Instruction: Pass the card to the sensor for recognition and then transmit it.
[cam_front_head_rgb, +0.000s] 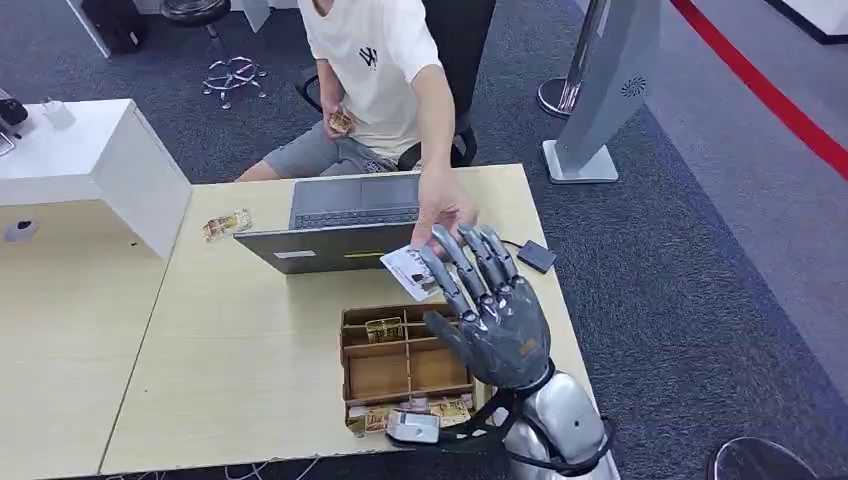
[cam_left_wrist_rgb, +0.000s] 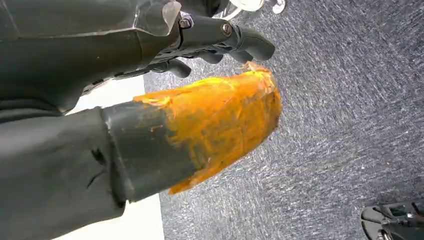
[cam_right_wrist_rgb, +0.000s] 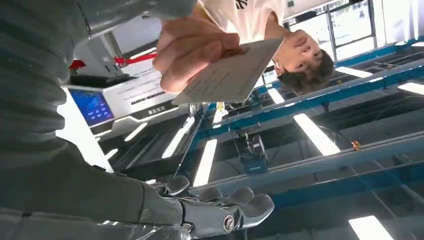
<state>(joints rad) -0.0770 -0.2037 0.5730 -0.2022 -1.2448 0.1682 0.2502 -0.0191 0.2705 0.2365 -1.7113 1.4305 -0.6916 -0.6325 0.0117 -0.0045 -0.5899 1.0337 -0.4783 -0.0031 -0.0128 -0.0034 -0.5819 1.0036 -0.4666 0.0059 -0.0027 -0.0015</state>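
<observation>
The card (cam_front_head_rgb: 412, 270) is sitting up in the air just over the front edge of the laptop (cam_front_head_rgb: 345, 222), above the light wooden table (cam_front_head_rgb: 230, 340). A person's hand (cam_front_head_rgb: 440, 208) is reaching across from the far side and pinching it; in the right wrist view you can see that hand (cam_right_wrist_rgb: 192, 47) gripping one end of the card (cam_right_wrist_rgb: 230, 70) with the thumb on its face. The robot's right hand (cam_front_head_rgb: 490, 310) is raised palm-away right next to the card, fingers stretched out and spread apart, fingertips (cam_front_head_rgb: 440, 262) overlapping the card's edge in the head view. I can't tell whether they're actually touching it, but the wrist view shows the card clear of the robot's fingers (cam_right_wrist_rgb: 220, 212), so the hand is holding nothing.

The left hand (cam_left_wrist_rgb: 200, 37) is hanging down beside the table over the grey carpet. Its dark fingers are stretched out with nothing in them, and the thick thumb (cam_left_wrist_rgb: 210, 130) is wearing a scuffed orange covering.

Below the right hand a wooden tray (cam_front_head_rgb: 400, 365) with compartments is sitting on the table, a small packet (cam_front_head_rgb: 384, 329) lying in one of its far cells and a few more (cam_front_head_rgb: 440, 408) along its near edge. A little black box (cam_front_head_rgb: 537, 256) with a cable is lying just right of the laptop, and another packet (cam_front_head_rgb: 226, 224) is resting near the table's far left corner. The person in the white T-shirt (cam_front_head_rgb: 375, 60) is sitting behind the table, holding something small in the other hand (cam_front_head_rgb: 338, 122).
</observation>
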